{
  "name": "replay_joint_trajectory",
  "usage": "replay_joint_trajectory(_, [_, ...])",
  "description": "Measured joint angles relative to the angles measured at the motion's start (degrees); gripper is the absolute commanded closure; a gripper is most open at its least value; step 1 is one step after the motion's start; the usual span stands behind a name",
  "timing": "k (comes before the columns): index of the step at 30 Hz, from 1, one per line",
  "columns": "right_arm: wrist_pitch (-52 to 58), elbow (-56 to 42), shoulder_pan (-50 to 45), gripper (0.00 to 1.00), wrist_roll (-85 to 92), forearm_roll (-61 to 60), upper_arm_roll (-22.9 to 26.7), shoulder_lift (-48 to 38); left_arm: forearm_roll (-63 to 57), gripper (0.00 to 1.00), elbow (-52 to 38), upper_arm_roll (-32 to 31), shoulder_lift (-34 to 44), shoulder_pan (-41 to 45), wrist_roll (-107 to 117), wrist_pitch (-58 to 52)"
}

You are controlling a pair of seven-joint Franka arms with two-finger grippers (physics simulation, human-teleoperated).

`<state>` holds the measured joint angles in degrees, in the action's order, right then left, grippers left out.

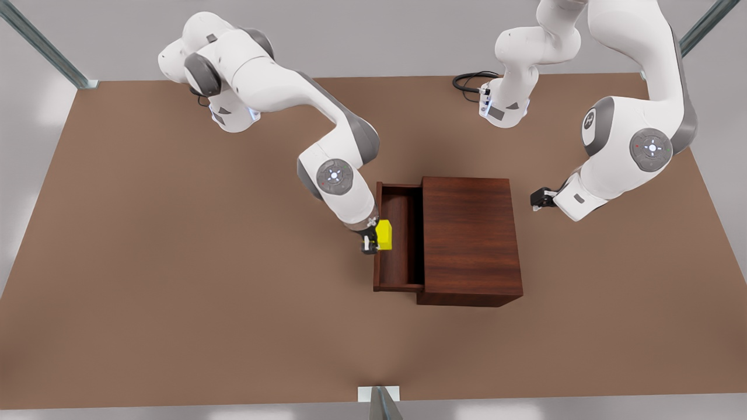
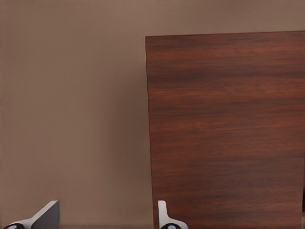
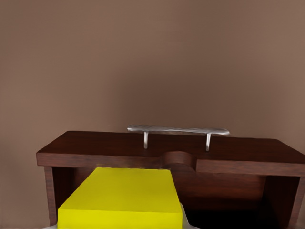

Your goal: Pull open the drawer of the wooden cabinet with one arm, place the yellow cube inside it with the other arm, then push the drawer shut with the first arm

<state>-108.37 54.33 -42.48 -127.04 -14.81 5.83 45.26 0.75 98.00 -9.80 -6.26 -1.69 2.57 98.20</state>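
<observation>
The drawer [image 1: 398, 236] stands pulled out of the wooden cabinet [image 1: 470, 239], toward the front view's left. The right gripper [image 1: 370, 242] is closed on the yellow cube [image 1: 384, 234] and holds it over the drawer's front edge. The left gripper [image 1: 540, 199] waits beside the cabinet's far side – its fingers [image 2: 45, 215] are spread apart, holding nothing

A brown tabletop [image 1: 175, 262] is spreading across the scene. A black cable [image 1: 470, 80] is lying coiled near its far edge. Metal frame struts [image 1: 44, 44] are slanting at the corners, and another, possibly a post [image 1: 382, 403], is standing at the near edge.
</observation>
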Motion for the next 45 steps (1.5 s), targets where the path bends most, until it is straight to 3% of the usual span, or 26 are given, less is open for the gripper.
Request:
replay_joint_trajectory(13, [-7.79, -0.98, -2.04, 0.54, -15.24, 0.57, -1.76, 4.29, 0.0, 0.0, 0.03, 0.0, 0.05, 0.35, 1.0, -0.05])
replay_joint_trajectory(14, [-8.03, -0.97, -2.06, 0.13, -16.02, 0.59, -1.78, 4.3, -0.01, 0.0, 0.03, 0.0, 0.05, 0.41, 1.07, -0.05])
replay_joint_trajectory(15, [-8.13, -0.96, -2.11, 0.0, -16.64, 0.46, -1.75, 4.31, -0.01, 0.0, 0.03, 0.0, 0.05, 0.46, 1.14, -0.05])
replay_joint_trajectory(23, [-6.06, -0.88, -0.33, 0.0, -19.74, 0.43, -1.08, 1.13, -0.01, 0.0, 0.03, 0.0, 0.06, 0.92, 1.75, -0.08])
replay_joint_trajectory(25, [-0.97, -0.69, 6.33, 0.0, -17.83, 1.58, -1.2, -4.04, -0.01, 0.0, 0.03, 0.0, 0.05, 0.98, 1.92, -0.05])
replay_joint_trajectory(27, [5.1, 1.19, 19.26, 0.0, -12.72, 4.33, -2.1, -10.36, -0.02, 0.0, -0.97, 0.02, 0.0, 1.29, 2.12, 0.02])
replay_joint_trajectory(31, [10.1, 23.82, 34.36, 0.0, 10.24, 12.68, 0.78, -26.6, -0.47, 0.0, -9.07, 0.05, -1.49, 9.63, 4.4, 0.04])
replay_joint_trajectory(33, [12.66, 27.45, 36.42, 0.0, 23.33, 14.48, 4.21, -28.81, -1.22, 0.0, -17.66, 0.0, -7.21, 19.77, 7.62, -0.08])
replay_joint_trajectory(37, [18.1, 29.17, 35.92, 0.0, 45.3, 15.98, 5.22, -29.02, -6.79, 0.0, -37.64, 0.5, -25.09, 38.57, 18.14, 0.2])
replay_joint_trajectory(41, [21.2, 30.26, 34.14, 0.0, 62.39, 16.45, 4.9, -27.88, -14.83, 0.0, -42.72, 0.84, -35.56, 48.93, 30.89, 5.53])
replay_joint_trajectory(45, [22.78, 30.48, 34.02, 0.0, 75.87, 16.59, 4.94, -27.72, -19.15, 0.0, -43.0, 1.41, -41.41, 50.41, 42.45, 11.75])
